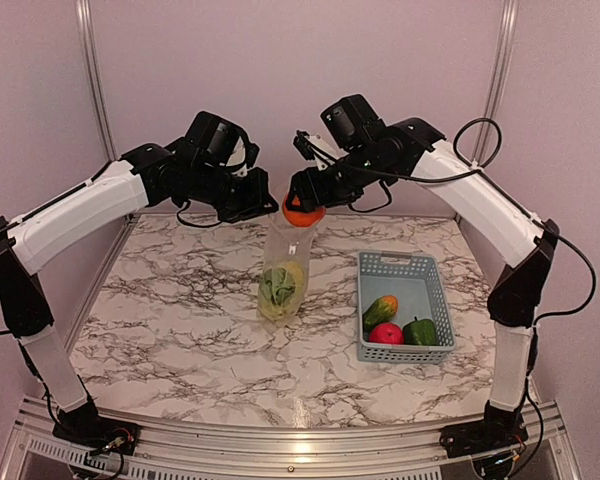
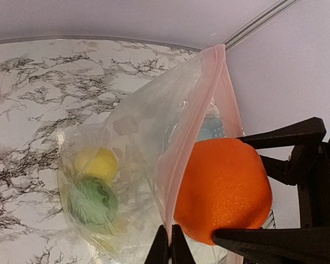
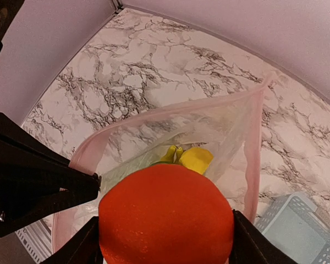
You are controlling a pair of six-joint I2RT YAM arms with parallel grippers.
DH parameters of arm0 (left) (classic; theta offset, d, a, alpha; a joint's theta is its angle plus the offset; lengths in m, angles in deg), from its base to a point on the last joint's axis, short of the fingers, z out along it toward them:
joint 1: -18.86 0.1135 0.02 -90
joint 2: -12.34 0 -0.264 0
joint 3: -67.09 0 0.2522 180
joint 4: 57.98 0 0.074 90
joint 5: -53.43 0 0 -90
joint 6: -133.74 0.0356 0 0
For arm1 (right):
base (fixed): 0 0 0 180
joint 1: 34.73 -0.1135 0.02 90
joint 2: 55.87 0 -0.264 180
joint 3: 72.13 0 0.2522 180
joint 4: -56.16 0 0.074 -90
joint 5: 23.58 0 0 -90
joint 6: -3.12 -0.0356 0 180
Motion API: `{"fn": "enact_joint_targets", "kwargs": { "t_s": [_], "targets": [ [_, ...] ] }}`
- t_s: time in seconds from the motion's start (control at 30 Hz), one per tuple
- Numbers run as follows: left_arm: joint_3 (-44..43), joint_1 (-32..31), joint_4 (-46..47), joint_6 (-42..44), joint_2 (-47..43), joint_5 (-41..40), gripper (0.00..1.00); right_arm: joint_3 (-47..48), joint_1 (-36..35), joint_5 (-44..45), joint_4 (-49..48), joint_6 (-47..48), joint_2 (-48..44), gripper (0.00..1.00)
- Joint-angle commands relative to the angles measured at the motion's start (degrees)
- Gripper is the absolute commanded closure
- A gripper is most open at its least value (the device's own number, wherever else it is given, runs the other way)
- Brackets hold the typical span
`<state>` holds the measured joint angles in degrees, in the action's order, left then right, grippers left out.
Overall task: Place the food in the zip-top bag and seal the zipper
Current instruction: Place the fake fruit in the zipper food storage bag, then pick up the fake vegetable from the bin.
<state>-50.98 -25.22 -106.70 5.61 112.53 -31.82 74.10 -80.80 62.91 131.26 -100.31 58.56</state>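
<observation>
My right pincer (image 3: 165, 247) is spread wide around the orange (image 3: 165, 214), just above the mouth of the zip-top bag (image 2: 137, 137). My left pincer (image 2: 170, 246), pinched shut on the zipper (image 2: 195, 104), holds that mouth up. I'd centre the orange and lower it past the narrow rim before releasing. Yellow and green food (image 2: 93, 181) lies below inside the bag. The basket (image 1: 432, 285) sits lower right on the desk (image 1: 170, 330).

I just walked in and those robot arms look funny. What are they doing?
They are packing toy food into a bag. The left fingers pinch the bag's rim and hold it upright with its mouth open. The right fingers hold an orange right at that mouth, not yet dropped in. A yellow piece and a green piece already lie inside. An apple, a mango and a pepper wait in the basket.
</observation>
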Motion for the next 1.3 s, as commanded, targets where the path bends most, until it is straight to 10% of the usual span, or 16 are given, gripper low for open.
{"fn": "enact_joint_targets", "kwargs": {
  "t_s": [0.0,0.3,1.27],
  "targets": [
    [-2.0,0.2,0.4,0.8,1.0,0.9,1.0,0.6,-0.4,2.9,2.4,0.1,0.3,0.27],
    [-1.8,0.3,0.4,0.7,1.2,1.3,1.0,-2.3,-0.3,-4.6,-3.7,-3.3,-3.5,0.14],
    [1.3,0.9,2.4,-1.1,-1.9,1.2,1.0,-19.0,4.9,-0.4,-8.1,-4.6,-20.1,0.19]
  ]
}}
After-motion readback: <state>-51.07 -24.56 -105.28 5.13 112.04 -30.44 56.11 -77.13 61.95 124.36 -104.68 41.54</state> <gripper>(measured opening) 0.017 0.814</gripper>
